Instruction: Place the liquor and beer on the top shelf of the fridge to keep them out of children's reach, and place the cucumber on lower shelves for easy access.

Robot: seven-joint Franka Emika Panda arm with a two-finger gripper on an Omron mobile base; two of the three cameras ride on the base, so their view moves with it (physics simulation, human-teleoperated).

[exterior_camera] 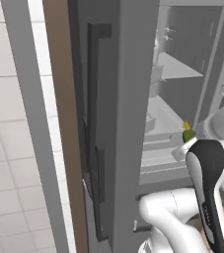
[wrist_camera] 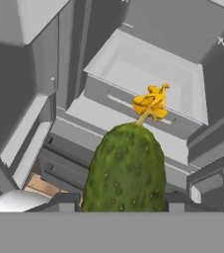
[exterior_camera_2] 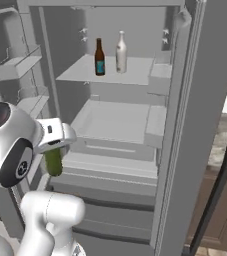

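The fridge [exterior_camera_2: 135,30] stands open in front of me. On its top shelf [exterior_camera_2: 135,72] the brown beer [exterior_camera_2: 99,57] and the pale liquor [exterior_camera_2: 121,52] stand upright side by side. My gripper [wrist_camera: 119,202] is shut on the green cucumber [wrist_camera: 126,170], whose yellow flower end [wrist_camera: 152,102] points toward the fridge interior. In the right base view the cucumber [exterior_camera_2: 53,161] hangs below the hand, left of the lower shelves [exterior_camera_2: 110,122] and outside their front edge. From the left base view the cucumber [exterior_camera: 188,134] peeks out above the dark wrist.
The fridge's dark left door [exterior_camera: 128,99] with its long handle [exterior_camera: 94,123] stands close on the left. The right door [exterior_camera_2: 195,125] bounds the opening on the other side. Grey drawers [exterior_camera_2: 110,200] sit beneath the shelves, and door bins [exterior_camera_2: 15,67] line the left.
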